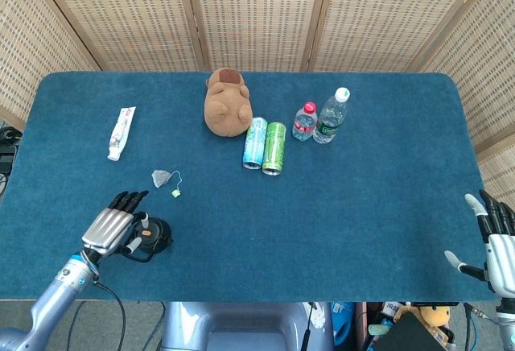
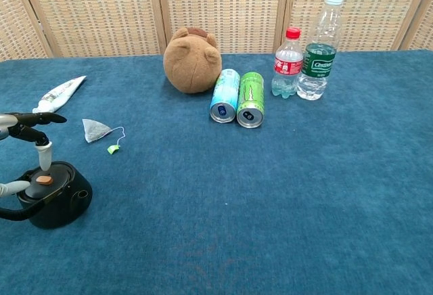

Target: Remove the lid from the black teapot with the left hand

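The black teapot [image 2: 51,195] stands near the table's front left edge, its lid with an orange knob [image 2: 44,180] in place. The same teapot [image 1: 154,237] shows partly covered in the head view. My left hand [image 1: 114,225] hovers over its left side with fingers spread, one fingertip [image 2: 44,164] pointing down just above the knob and the thumb beside the pot. It holds nothing. My right hand [image 1: 497,242] hangs open past the table's front right corner, far from the pot.
A tea bag [image 1: 162,178] lies just behind the teapot, a toothpaste tube [image 1: 121,132] further back left. A brown plush toy [image 1: 226,103], two lying cans [image 1: 265,146] and two bottles [image 1: 323,117] stand mid-table at the back.
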